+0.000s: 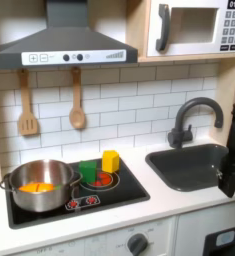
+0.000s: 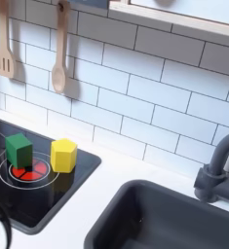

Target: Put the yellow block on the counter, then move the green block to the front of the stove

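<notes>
Gripper (image 1: 232, 175) at first exterior view's right edge, over sink; jaw opening unclear. Yellow block (image 1: 110, 160) well left, on stove (image 1: 119, 188) beside green block (image 1: 89, 171).

Steel pot (image 1: 41, 186) (orange food inside), wooden spoon (image 1: 77, 110), faucet (image 1: 189, 118)

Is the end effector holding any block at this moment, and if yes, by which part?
Nothing is held. The yellow block and the green block both stand free on the stove. The end effector is by the sink, away from them.
</notes>
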Controlling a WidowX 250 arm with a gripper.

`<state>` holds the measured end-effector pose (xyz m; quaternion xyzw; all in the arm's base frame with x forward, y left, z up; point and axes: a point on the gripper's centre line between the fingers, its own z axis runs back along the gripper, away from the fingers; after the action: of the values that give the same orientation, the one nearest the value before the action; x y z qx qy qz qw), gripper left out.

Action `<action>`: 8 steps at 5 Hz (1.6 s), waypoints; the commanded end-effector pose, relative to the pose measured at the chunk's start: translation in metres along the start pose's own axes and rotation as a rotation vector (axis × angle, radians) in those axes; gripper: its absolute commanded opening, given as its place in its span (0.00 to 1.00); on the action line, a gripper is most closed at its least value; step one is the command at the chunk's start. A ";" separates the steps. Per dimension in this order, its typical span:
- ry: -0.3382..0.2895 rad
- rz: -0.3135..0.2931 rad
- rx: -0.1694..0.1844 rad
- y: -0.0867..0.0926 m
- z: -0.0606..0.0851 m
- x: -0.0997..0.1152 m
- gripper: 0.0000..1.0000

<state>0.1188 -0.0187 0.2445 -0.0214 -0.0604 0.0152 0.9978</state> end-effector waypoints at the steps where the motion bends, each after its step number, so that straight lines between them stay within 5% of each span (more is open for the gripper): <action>1: 0.002 0.000 -0.001 0.000 0.000 0.000 1.00; 3: -0.050 0.002 0.001 0.001 -0.010 0.018 1.00; 4: -0.033 0.026 -0.023 0.005 -0.014 0.030 1.00; 6: -0.018 0.055 -0.016 0.012 -0.027 0.053 1.00; 8: -0.034 0.107 -0.033 0.021 -0.025 0.079 1.00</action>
<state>0.1993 0.0041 0.2270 -0.0409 -0.0734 0.0685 0.9941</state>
